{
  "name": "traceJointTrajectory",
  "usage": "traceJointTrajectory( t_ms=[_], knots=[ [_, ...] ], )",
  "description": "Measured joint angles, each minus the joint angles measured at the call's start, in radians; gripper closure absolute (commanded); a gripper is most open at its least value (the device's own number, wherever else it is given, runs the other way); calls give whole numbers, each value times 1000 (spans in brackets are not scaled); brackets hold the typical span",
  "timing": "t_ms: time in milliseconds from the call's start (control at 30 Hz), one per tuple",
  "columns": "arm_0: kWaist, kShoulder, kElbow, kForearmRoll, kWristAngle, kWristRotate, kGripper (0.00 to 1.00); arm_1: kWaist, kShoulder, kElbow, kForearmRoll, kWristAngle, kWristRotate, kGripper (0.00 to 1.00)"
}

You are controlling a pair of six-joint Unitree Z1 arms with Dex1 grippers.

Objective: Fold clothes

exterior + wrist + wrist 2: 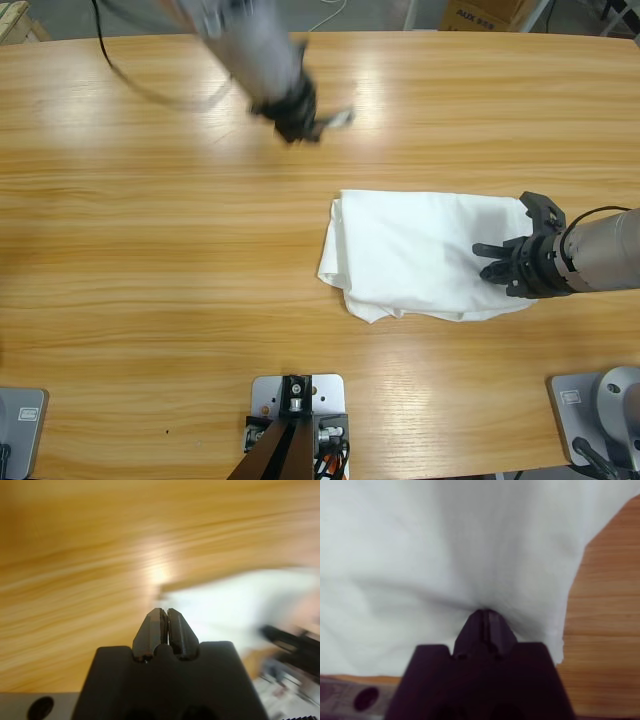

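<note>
Black right gripper [485, 614] pressing closed jaws into the folded plain white cotton T-shirt [420, 255], puckering the cloth around the tips, seemingly pinching a fold. Reaching in from the right edge in the high view, sitting at the shirt's right end [512, 262]. Lying as a rough rectangle right of centre on the long wooden table [150, 250]. Black left gripper [164, 616] hanging with jaws pressed together, holding nothing, above bare wood near the far edge [298, 118], well apart from the shirt.
</note>
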Motion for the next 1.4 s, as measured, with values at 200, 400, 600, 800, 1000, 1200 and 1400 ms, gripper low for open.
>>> traceJointTrajectory(
  t_ms=[200, 400, 600, 800, 1000, 1200, 1400],
  knots=[
    [-105, 4, -204, 0, -118, 15, 5, 0, 0, 0, 0, 0, 0, 1000],
    [-209, 159, -339, 20, -153, 156, 2, 0, -7, 0, 0, 0, 0, 1000],
    [-238, 261, -439, 242, -135, 670, 0, 0, -27, 0, -1, 0, 0, 1000],
    [-250, 292, -486, 384, -65, 1101, 0, 0, -36, 0, -1, 0, 0, 1000],
    [-258, 337, -571, 394, -9, 1270, 0, 0, -37, 0, -1, 0, 0, 1000],
    [-297, 395, -585, 423, 21, 1271, 8, 0, -37, 0, -1, 0, 0, 1000],
    [-327, 437, -612, 474, 83, 1243, 4, 0, -37, 0, -2, 0, 0, 1000]
  ],
)
